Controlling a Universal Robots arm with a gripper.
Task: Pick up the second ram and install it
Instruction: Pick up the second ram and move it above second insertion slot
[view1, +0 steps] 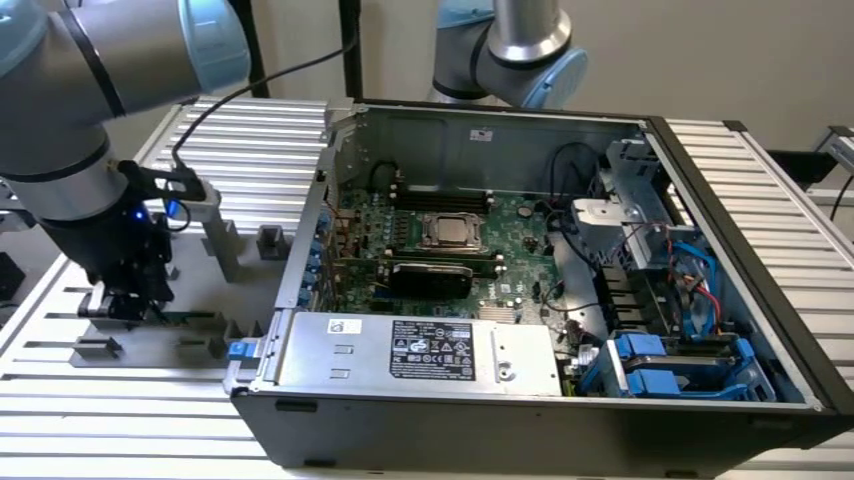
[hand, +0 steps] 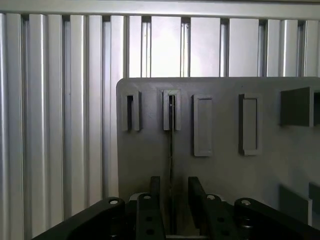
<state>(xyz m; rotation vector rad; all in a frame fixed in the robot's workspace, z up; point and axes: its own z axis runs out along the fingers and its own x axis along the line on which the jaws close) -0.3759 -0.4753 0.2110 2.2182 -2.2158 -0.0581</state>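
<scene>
The second ram (hand: 171, 145) stands on edge in a slotted holder (hand: 171, 111) on the grey fixture plate (hand: 225, 170), and shows as a thin dark line. My gripper (hand: 172, 197) is lowered over its middle. Its two dark fingers (hand: 154, 192) stand on either side of the stick with a small gap on each side, so it is open. In the exterior view the gripper (view1: 124, 303) hangs low over the fixture plate (view1: 187, 335) at the exterior view's left, beside the open computer case (view1: 667, 150). The green motherboard (view1: 514, 235) lies inside the case.
Other grey holders (hand: 202, 125) and blocks (view1: 272, 242) stand on the plate. The plate rests on a ribbed aluminium table (view1: 254, 130). A silver power supply (view1: 414, 350) fills the case's near side, with blue drive bays (view1: 667, 365) and cables at the exterior view's right. A second arm (view1: 521, 50) stands behind the case.
</scene>
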